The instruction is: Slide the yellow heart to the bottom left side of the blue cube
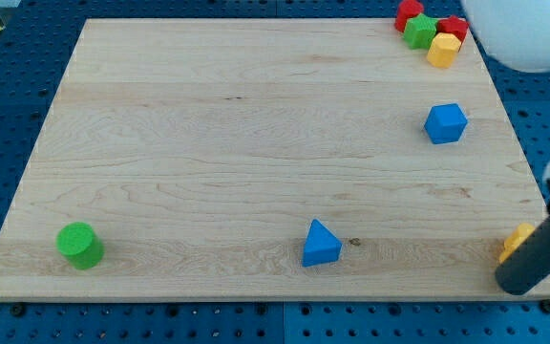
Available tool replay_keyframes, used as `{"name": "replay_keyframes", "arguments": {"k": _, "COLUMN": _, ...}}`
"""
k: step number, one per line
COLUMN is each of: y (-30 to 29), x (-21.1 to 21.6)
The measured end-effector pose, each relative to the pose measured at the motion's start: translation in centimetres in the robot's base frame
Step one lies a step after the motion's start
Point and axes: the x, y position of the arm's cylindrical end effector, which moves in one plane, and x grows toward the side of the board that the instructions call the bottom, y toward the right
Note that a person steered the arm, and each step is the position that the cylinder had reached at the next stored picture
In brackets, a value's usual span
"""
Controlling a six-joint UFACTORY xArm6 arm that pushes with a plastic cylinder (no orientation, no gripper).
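The blue cube (445, 123) sits on the wooden board (208, 143) at the view's right, above the middle. A yellow block (517, 239), its shape mostly hidden, lies at the board's bottom right edge, well below and right of the cube. My tip (515, 284) rests just below this yellow block, touching or nearly touching it, and the dark rod (547, 247) rises up to the right and covers the block's right part. A second yellow block (444, 49) lies at the top right.
The second yellow block sits in a cluster with two red blocks (408, 13) (454, 27) and a green block (420, 31). A blue triangle (321, 244) lies at bottom centre. A green cylinder (80, 246) stands at bottom left. A white rounded arm part (533, 33) overhangs the top right corner.
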Motion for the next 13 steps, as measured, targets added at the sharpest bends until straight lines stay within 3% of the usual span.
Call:
{"name": "replay_keyframes", "arguments": {"k": 5, "y": 4.1, "x": -2.3}}
{"name": "replay_keyframes", "arguments": {"k": 10, "y": 3.4, "x": -11.6}}
{"name": "replay_keyframes", "arguments": {"k": 12, "y": 2.0, "x": -15.3}}
{"name": "replay_keyframes", "arguments": {"k": 13, "y": -1.8, "x": -14.2}}
